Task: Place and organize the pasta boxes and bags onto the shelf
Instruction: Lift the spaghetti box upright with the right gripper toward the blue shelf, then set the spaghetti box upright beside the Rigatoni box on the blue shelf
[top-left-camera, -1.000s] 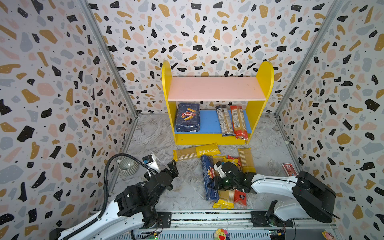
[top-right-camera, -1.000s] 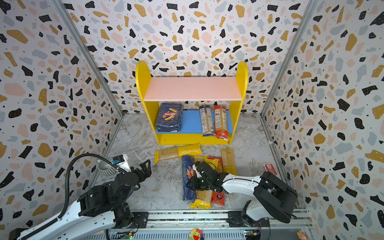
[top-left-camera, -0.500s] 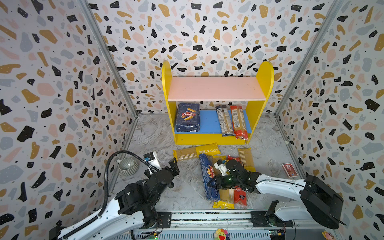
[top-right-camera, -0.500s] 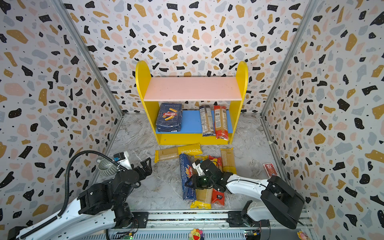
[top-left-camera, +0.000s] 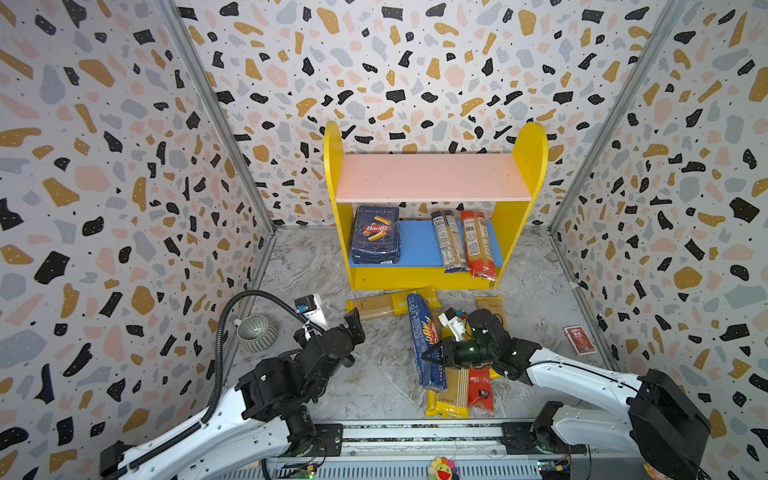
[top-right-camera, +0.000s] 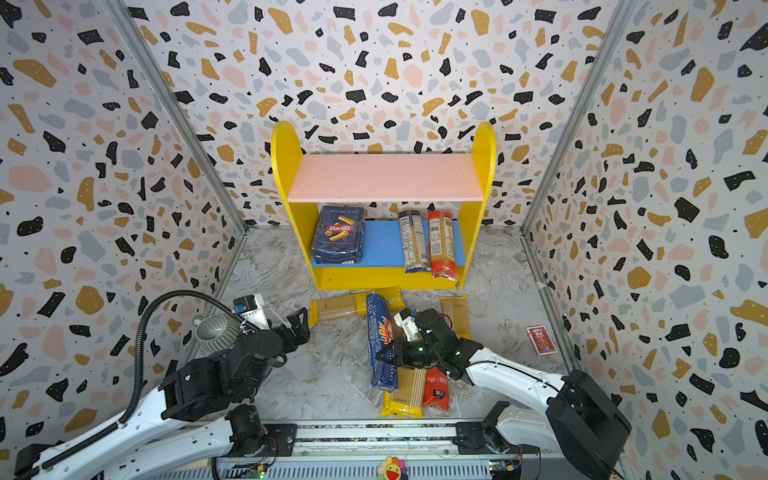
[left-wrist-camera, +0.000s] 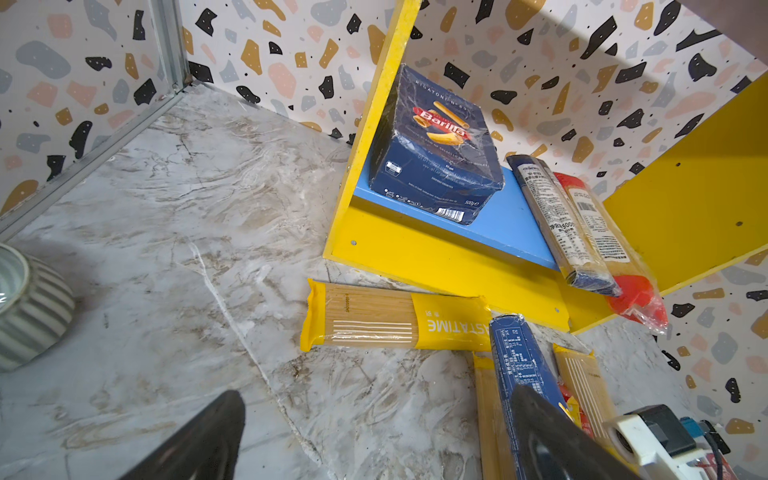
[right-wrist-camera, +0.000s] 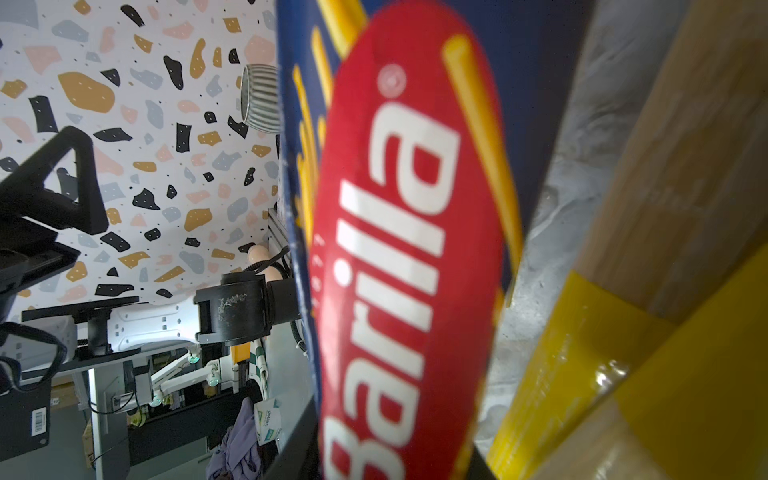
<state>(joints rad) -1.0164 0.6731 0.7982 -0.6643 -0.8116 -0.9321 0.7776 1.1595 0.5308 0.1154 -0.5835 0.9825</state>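
Right wrist, blurry Barilla box (right-wrist-camera: 407, 249), perhaps spaghetti

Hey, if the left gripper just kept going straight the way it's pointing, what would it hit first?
Likely the yellow PASTATIME bag lying crosswise on the floor before the shelf. The open left gripper aims toward its end; if angled lower, it would touch bare floor first.

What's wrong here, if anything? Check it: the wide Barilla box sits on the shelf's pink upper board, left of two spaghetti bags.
Wrong board: the wide Barilla box sits on the blue lower board, left of the dark-labelled bag and the red bag. Both top views show it.
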